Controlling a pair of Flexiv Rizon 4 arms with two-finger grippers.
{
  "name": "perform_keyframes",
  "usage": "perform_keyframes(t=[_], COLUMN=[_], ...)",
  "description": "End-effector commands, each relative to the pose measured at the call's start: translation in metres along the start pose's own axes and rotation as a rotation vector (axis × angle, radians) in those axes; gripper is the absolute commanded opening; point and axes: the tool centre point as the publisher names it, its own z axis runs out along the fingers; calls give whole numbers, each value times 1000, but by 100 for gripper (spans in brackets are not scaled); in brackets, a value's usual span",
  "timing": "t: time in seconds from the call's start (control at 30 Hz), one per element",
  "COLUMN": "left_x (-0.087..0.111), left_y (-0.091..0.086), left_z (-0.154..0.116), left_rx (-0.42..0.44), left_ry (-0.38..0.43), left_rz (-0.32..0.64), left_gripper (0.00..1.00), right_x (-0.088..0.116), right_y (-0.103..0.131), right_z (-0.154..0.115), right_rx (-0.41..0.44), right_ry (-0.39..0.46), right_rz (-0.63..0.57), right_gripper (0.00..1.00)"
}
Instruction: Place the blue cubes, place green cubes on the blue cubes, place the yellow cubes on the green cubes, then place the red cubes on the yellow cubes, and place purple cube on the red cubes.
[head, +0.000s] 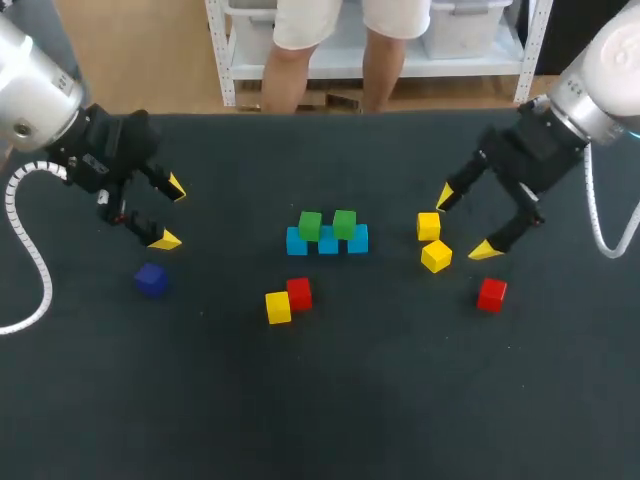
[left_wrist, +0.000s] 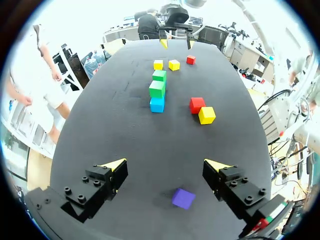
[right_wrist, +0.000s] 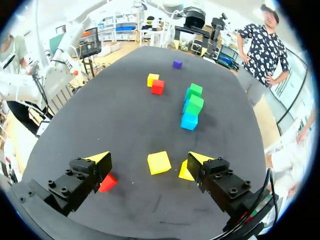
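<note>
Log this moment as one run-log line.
green cubes: two on blue cubes | left hand: open, by purple cube | right hand: open, by yellow cubes

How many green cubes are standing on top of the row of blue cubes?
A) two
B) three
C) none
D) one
A: in the head view one green cube and a second green cube sit side by side on the row of blue cubes, and no other green cube is on the table.
</note>
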Motion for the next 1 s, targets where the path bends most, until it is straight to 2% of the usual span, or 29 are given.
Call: perform_keyframes(t=[0.03, 0.1, 0.13, 0.17, 0.27, 0.3, 0.33, 0.47, 0.57, 0.6, 0.63, 0.67, 0.8, 0.93, 1.0], left_x=[2, 2, 2, 2, 2, 2, 2, 2, 2, 2, 2, 2, 2, 2, 2], left_y=[-1, -1, -1, -1, -1, -1, -1, -1, -1, -1, -1, -1, -1, -1, -1], left_z=[0, 0, 0, 0, 0, 0, 0, 0, 0, 0, 0, 0, 0, 0, 0], left_rx=[-3, -3, -3, -3, -3, -3, -3, -3, -3, -3, -3, -3, -3, -3, -3], left_ry=[-5, -5, -5, -5, -5, -5, -5, -5, -5, -5, -5, -5, -5, -5, -5], left_rz=[3, 3, 3, 3, 3, 3, 3, 3, 3, 3, 3, 3, 3, 3, 3], left_gripper=[100, 100, 100, 100, 100, 100, 100, 100, 100, 100, 100, 100, 100, 100, 100], right_x=[7, 9, 9, 10, 13, 14, 14, 17, 19, 19, 19, 20, 22, 25, 26], right_y=[-8, -8, -8, -8, -9, -9, -8, -8, -10, -11, -11, -12, -14, -16, -17], right_z=[7, 9, 10, 12, 17, 18, 20, 25, 29, 30, 30, 31, 34, 39, 41], right_rx=[-24, -29, -31, -37, -47, -49, -53, -60, -63, -64, -66, -67, -72, -79, -89], right_ry=[-36, -48, -48, -57, -68, -69, -70, -85, -92, -95, -96, -97, -102, -107, -118], right_rz=[-21, -36, -39, -45, -48, -51, -53, -61, -67, -71, -76, -78, -86, -91, -92], right_gripper=[100, 90, 80, 78, 61, 49, 47, 50, 58, 62, 76, 79, 80, 73, 67])
